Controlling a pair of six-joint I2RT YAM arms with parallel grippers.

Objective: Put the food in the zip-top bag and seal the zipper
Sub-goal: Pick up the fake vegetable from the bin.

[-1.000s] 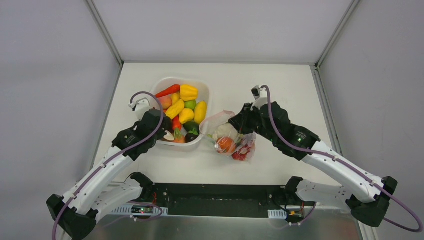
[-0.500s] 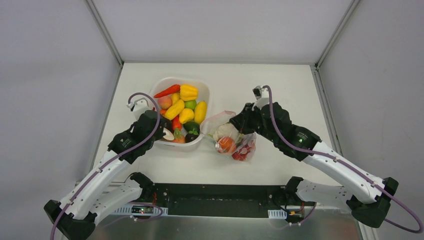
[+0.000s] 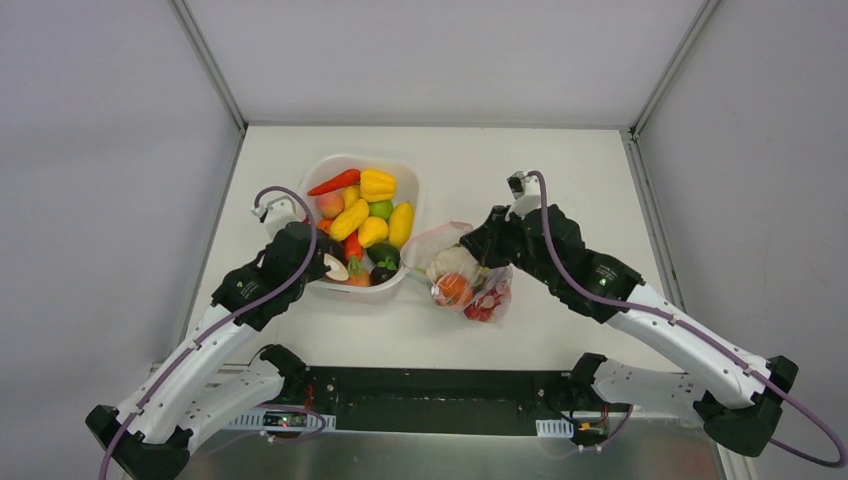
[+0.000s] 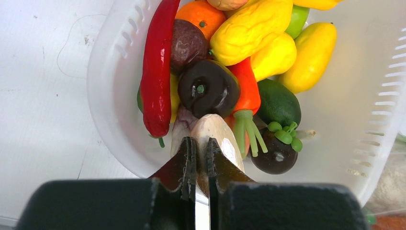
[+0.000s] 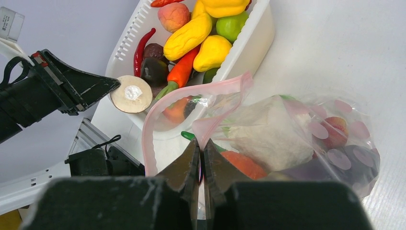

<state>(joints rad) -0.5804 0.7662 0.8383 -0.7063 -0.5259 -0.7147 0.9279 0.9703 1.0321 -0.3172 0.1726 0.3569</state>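
Observation:
My left gripper (image 4: 201,143) is shut on a beige, mushroom-like toy (image 4: 221,138), held just over the near left corner of the white tub (image 3: 330,165). From the right wrist, this toy's round underside (image 5: 131,93) shows at the left fingertips. The rest of the food (image 3: 372,215) fills the tub: yellow, red, orange, green and dark purple pieces. The zip-top bag (image 3: 462,278) lies right of the tub with an orange piece (image 5: 242,163), a white piece and red pieces inside. My right gripper (image 5: 200,146) is shut on the pink zipper (image 5: 191,93), holding the mouth open toward the tub.
The tub's right wall (image 5: 249,40) stands right against the bag's mouth. Bare white table (image 3: 560,170) lies behind and to the right of the bag. Grey walls close in the table at the back and both sides.
The left arm has risen slightly with the mushroom-like toy in its jaws. The right arm and the bag have stayed still.

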